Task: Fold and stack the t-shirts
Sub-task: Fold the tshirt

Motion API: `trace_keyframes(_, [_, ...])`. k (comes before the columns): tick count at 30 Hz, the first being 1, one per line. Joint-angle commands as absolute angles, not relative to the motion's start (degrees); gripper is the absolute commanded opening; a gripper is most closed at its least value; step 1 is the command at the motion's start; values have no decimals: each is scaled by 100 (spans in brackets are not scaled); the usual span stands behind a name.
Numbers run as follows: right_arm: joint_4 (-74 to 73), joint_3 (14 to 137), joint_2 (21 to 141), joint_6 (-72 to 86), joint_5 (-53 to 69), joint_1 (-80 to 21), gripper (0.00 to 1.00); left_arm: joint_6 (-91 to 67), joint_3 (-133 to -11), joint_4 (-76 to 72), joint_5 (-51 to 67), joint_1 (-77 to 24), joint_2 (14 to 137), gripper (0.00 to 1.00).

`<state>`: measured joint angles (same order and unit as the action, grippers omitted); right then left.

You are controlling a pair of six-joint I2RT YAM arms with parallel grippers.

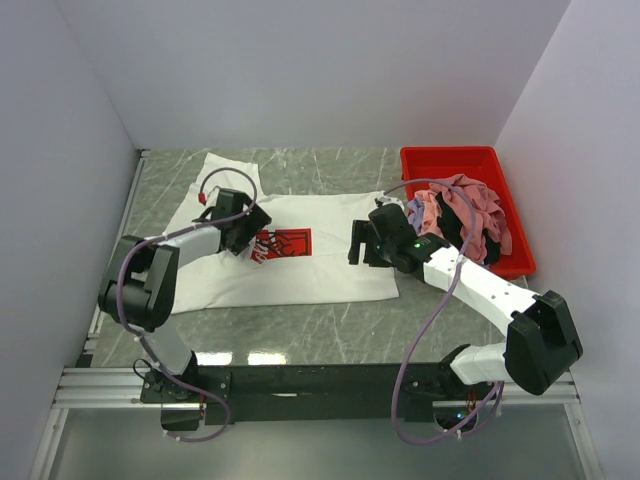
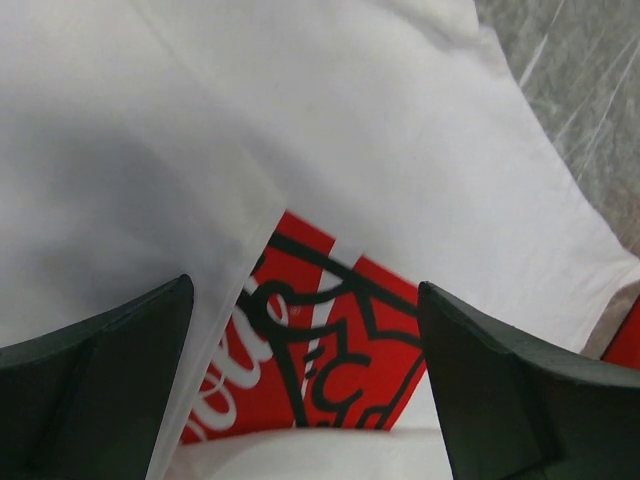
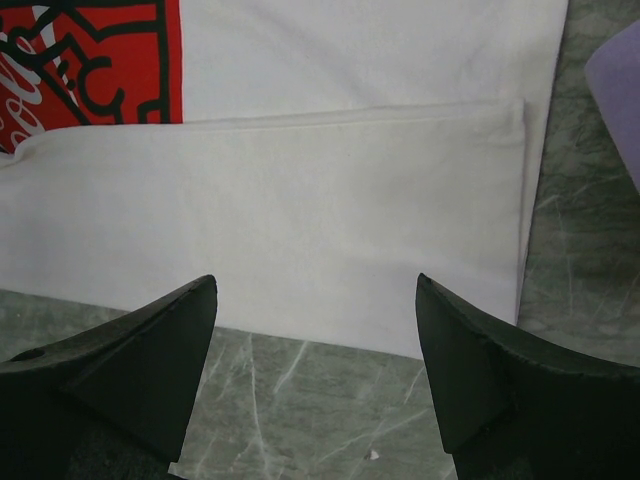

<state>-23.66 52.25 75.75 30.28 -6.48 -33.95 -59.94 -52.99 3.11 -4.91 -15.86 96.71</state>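
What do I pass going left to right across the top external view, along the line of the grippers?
Open left gripper → red print on the white t-shirt → open right gripper → pile of t-shirts, pink and lavender showing, in the red bin.

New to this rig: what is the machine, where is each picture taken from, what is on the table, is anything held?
Two robot arms are bolted at the near edge of the table. One picture looks down from above; the other two come from wrist cameras, the dark wedges being fingers. A white Coca-Cola t-shirt lies spread, partly folded. A red bin holds crumpled clothes. The left gripper and right gripper hang open over the white shirt, holding nothing.
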Motion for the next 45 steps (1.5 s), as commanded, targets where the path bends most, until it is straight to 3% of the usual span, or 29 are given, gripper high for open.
trace_keyframes(1, [-2277,5212,7435,2979,-800,-3366,87,-6170,-5879,394,-1071,-1635,10035,99])
trace_keyframes(7, [-2355,5256,7418,2953,-844,-3358,87,-6030,-6687,782,-1327,-1635,10643,100])
trace_keyframes(13, [-2373,5273,7392,2953,-791,-3358,87,-5872,-6776,940,-1537,-1635,10022,99])
trace_keyframes(22, [-2259,5493,8049,3041,-650,-3498,88,-5897,-5714,1512,-2478,-1486,8632,99])
trace_keyframes(33, [-2285,5722,9509,3164,-861,-3735,88,-6099,-4307,1177,-1758,-844,8701,99])
trace_keyframes(45, [-2232,4554,8808,3638,-704,-4209,88,-6714,-2963,2038,-1652,-650,7385,99])
